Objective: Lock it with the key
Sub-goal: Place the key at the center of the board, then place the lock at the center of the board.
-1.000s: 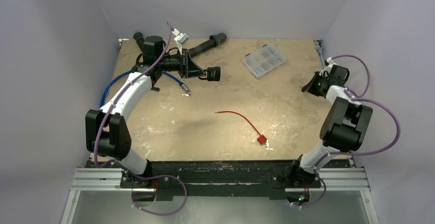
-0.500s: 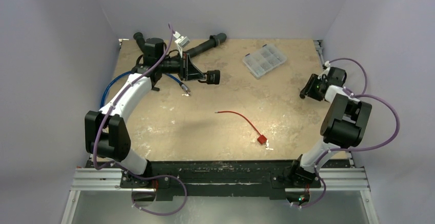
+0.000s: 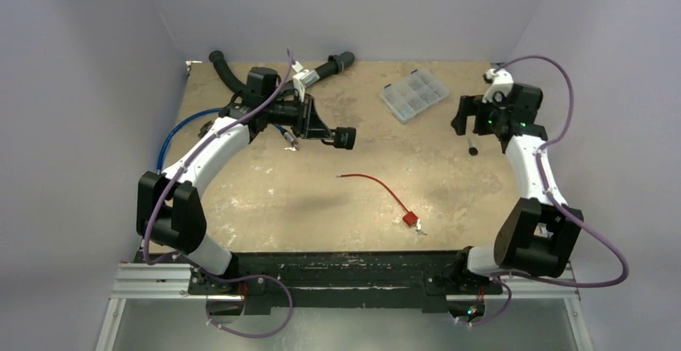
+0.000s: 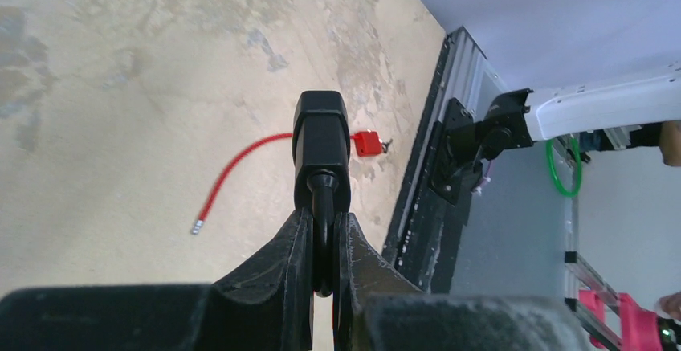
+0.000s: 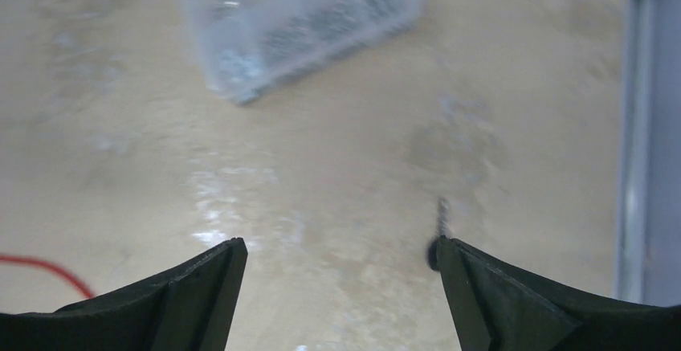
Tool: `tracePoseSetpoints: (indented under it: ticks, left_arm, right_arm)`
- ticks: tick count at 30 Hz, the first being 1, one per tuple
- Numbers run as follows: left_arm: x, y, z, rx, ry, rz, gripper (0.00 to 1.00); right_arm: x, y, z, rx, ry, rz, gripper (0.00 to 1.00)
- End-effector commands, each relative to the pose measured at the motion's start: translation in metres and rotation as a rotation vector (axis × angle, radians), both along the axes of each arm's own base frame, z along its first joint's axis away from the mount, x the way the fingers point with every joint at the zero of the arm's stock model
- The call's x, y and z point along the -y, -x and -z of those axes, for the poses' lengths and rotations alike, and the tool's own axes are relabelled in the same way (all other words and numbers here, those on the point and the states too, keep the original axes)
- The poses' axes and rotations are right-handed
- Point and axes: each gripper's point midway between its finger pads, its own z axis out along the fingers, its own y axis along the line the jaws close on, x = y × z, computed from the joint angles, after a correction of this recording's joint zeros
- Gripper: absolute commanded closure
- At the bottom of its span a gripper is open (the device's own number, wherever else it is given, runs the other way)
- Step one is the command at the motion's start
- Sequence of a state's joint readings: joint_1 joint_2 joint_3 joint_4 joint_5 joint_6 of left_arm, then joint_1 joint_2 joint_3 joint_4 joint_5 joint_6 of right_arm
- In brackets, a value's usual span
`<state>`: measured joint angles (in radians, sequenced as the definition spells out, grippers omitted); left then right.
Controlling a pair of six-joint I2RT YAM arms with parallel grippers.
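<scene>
Gripping a black tool (image 4: pixel 321 138), the left hand (image 4: pixel 323 218) is clamped; the right hand (image 5: pixel 337 279) gapes wide, empty. One key (image 3: pixel 422 230) lies touching one red cable lock (image 3: pixel 410 219), lower centre of the counter (image 3: pixel 241 198).

Our top camera hangs high above and behind the arms. It looks down on the whole desk (image 3: pixel 265 198) from far off, with the arm bases (image 3: pixel 217 263) at 6 o'clock.

Our left wrist camera sits near 11 o'clock, fairly high up. It looks over the left pincer (image 4: pixel 321 226), pinched on a black piece (image 4: pixel 321 138), toward 5 o'clock.

Our right wrist camera sits near 2 o'clock, low and close. It looks down past the wide-apart right pincer (image 5: pixel 339 246), toward about 11 o'clock, and it is blurry.

The top and left views share the red cable lock (image 3: pixel 409 219). The top and right views share the clear box (image 3: pixel 413 94). A bit of that lock's cable shows in all three.
</scene>
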<state>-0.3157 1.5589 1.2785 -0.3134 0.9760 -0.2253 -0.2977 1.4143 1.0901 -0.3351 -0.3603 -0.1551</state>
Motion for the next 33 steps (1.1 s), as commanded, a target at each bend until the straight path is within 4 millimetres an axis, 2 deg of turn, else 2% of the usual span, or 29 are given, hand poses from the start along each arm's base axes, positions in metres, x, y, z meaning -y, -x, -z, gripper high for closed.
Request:
tracePoseSetpoints:
  ticks: [1, 5, 9, 11, 16, 22, 27, 33]
  left_arm:
    - [0.022, 0.007, -0.02, -0.036, 0.013, 0.022, 1.0]
    - [0.033, 0.009, -0.012, -0.173, -0.012, -0.007, 1.0]
    - [0.039, 0.008, -0.011, -0.209, -0.013, -0.032, 1.0]
    - [0.043, 0.01, -0.012, -0.209, -0.018, -0.03, 1.0]
    - [0.05, 0.019, -0.015, -0.174, -0.024, -0.012, 1.0]
    - [0.058, 0.03, -0.026, -0.129, -0.001, 0.016, 1.0]
    - [0.063, 0.036, -0.031, -0.134, 0.013, 0.028, 1.0]
    - [0.065, 0.041, -0.034, -0.139, 0.024, 0.044, 1.0]
  right_arm:
    - [-0.078, 0.01, -0.042, 0.099, 0.025, -0.344, 0.01]
    - [-0.138, 0.027, -0.076, 0.229, 0.027, -0.571, 0.01]
    - [-0.198, 0.054, -0.102, 0.376, 0.031, -0.782, 0.01]
    - [-0.221, 0.069, -0.108, 0.426, 0.047, -0.873, 0.01]
    - [-0.268, 0.101, -0.107, 0.484, 0.09, -1.07, 0.01]
    - [-0.297, 0.124, -0.091, 0.533, 0.198, -1.209, 0.01]
    - [-0.308, 0.127, -0.076, 0.522, 0.237, -1.239, 0.01]
    - [-0.313, 0.119, -0.06, 0.517, 0.31, -1.223, 0.01]
